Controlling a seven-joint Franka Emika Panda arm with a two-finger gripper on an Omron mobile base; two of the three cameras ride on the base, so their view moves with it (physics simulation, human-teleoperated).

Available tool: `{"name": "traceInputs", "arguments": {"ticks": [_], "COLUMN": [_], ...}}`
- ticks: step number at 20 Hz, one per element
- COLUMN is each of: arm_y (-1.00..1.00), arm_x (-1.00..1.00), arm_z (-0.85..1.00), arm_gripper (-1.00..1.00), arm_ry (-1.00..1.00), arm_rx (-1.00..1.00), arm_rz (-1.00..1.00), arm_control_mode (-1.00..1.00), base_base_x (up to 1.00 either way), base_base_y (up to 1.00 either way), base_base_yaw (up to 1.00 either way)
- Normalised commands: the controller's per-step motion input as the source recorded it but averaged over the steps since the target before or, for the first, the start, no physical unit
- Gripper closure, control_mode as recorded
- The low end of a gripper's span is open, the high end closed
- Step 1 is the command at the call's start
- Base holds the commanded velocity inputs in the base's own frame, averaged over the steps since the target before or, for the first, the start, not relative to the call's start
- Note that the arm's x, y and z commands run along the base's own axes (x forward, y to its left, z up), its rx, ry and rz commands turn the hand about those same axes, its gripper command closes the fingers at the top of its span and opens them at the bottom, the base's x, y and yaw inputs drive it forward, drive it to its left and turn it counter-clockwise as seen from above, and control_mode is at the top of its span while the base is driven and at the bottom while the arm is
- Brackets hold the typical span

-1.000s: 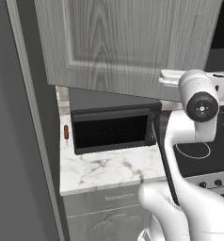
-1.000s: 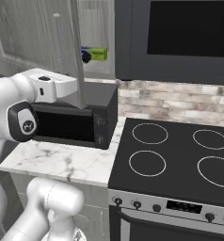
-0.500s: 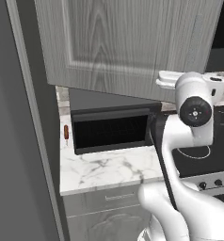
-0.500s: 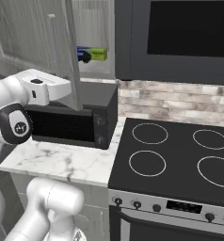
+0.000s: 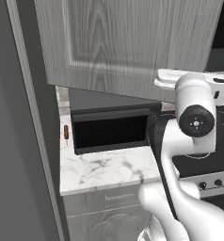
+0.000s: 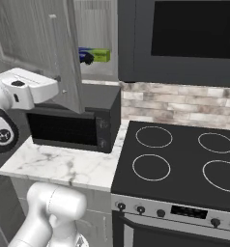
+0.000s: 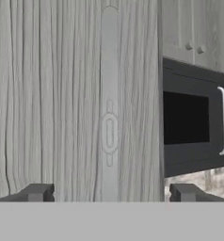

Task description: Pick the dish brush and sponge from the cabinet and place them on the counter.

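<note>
Now the cabinet (image 6: 64, 53) door stands swung out over the counter (image 5: 109, 167), so the opening step looks done; the gripper (image 7: 109, 193) sits just before the door's edge, jaws spread wide, holding nothing; neither brush nor sponge can be made out on the shelf; next, reach inside past the long blue-and-green box (image 6: 95, 54).

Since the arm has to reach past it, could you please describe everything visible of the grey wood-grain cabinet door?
The grey wood-grain cabinet door is a flat slab with a recessed panel and vertical grain. It stands swung open above the white marble counter and black toaster oven. A slim grey bar handle runs along it. The open gripper faces that handle, apart from it.
</note>
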Motion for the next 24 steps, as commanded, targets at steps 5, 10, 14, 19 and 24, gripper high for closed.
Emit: {"name": "traceInputs", "arguments": {"ticks": [5, 10, 14, 19, 24], "arm_y": [0.15, -0.3, -0.45, -0.53, -0.57], "arm_x": [-0.58, -0.57, -0.76, -0.75, -0.54], "arm_z": [0.34, 0.08, 0.0, 0.0, 0.02], "arm_gripper": [-1.0, -1.0, -1.0, -1.0, -1.0], "arm_ry": [0.02, 0.1, 0.04, 0.03, 0.04], "arm_rx": [-0.01, 0.01, 0.0, 0.01, 0.12], "arm_rz": [-0.01, -0.02, 0.0, 0.02, 0.09], "arm_control_mode": [-1.0, -1.0, -1.0, -1.0, -1.0], "base_base_x": [0.0, 0.0, 0.0, 0.0, 0.0], "base_base_y": [0.0, 0.0, 0.0, 0.0, 0.0], "base_base_yaw": [0.0, 0.0, 0.0, 0.0, 0.0]}}
